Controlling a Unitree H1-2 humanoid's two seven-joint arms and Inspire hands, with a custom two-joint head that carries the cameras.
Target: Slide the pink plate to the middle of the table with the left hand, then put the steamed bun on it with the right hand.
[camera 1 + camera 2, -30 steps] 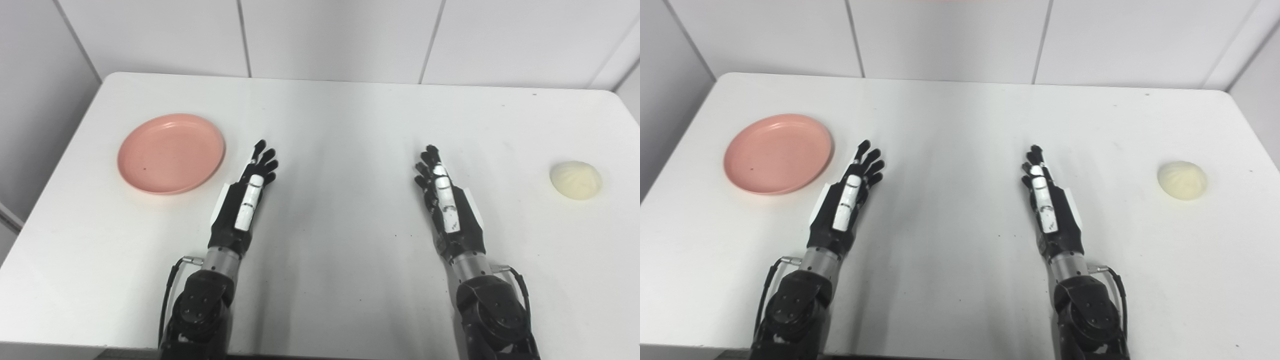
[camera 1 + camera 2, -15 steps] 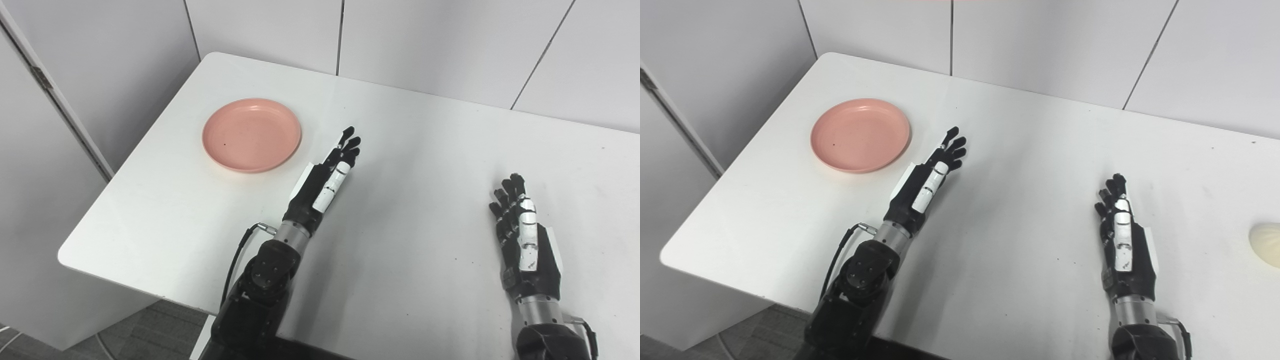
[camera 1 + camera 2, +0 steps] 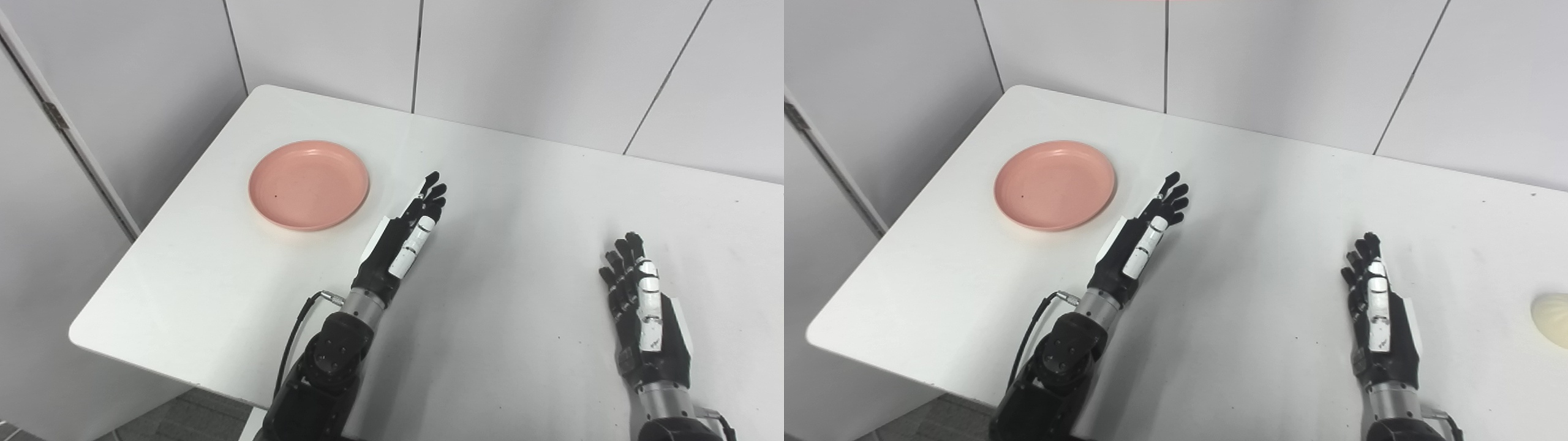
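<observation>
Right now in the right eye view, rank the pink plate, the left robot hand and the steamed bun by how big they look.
1. pink plate, largest.
2. left robot hand, narrower, though nearly as long.
3. steamed bun, smallest, but the picture's right edge cuts it off, so its full size is unsure.

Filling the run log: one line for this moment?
left hand open, beside pink plate | right hand open | steamed bun untouched

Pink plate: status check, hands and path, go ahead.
Both hands open, left hand and right hand holding nothing. Pink plate untouched at table's left side. Steamed bun at far right. Nothing in the way.
</observation>
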